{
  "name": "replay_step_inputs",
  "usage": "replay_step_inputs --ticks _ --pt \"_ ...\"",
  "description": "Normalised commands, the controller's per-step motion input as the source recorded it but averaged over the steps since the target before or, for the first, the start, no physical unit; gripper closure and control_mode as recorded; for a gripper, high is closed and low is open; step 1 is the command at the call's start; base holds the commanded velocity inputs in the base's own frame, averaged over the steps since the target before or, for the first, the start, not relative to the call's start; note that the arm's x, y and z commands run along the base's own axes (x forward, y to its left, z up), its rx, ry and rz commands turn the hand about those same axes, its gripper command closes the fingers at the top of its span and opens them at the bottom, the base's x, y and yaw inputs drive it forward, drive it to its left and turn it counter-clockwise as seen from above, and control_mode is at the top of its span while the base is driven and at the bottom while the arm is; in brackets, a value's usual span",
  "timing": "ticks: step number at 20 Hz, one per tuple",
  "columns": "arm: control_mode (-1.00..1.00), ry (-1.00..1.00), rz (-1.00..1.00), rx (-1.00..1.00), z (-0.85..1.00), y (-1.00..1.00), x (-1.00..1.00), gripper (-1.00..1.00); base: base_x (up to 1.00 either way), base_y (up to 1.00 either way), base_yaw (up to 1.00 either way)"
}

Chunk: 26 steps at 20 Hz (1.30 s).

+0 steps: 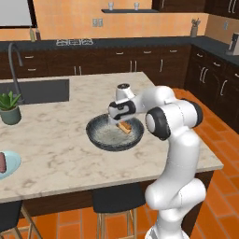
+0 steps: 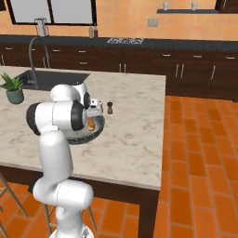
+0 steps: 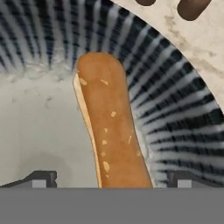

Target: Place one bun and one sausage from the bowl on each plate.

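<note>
- The gripper (image 3: 111, 179) hangs low inside the bowl (image 1: 100, 138), fingers spread wide with one tip on each side of the bun (image 3: 109, 127), gripping nothing.
- The bun lies against the bowl's ribbed inner wall, on the right side in the left base view.
- The bowl sits mid-counter (image 1: 56, 154), well back from the front edge.
- A small brown shaker (image 2: 110, 108) stands just beyond the bowl.
- A plate (image 1: 10, 163) holding a sausage (image 1: 2, 163) lies at the far left.
</note>
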Motion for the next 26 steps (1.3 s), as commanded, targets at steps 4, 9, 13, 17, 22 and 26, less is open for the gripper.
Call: replay_step_inputs --ticks 4,9,13,17,22,26 --pt "-1.00 -0.01 0.00 0.00 -0.34 0.00 0.09 -1.00 0.00 0.00 0.00" --pt "-1.00 -0.03 0.00 0.00 -0.31 0.00 0.03 -1.00 0.00 0.00 0.00" --pt "-1.00 0.00 0.00 0.00 -0.06 0.00 0.00 -1.00 0.00 0.00 0.00" --pt "-1.00 0.00 0.00 0.00 0.00 0.00 0.00 1.00 0.00 0.00 0.00" --pt "-1.00 0.00 0.00 0.00 0.00 0.00 0.00 1.00 0.00 0.00 0.00" --pt "-1.00 0.00 0.00 0.00 0.24 0.01 -0.13 1.00 0.00 0.00 0.00"
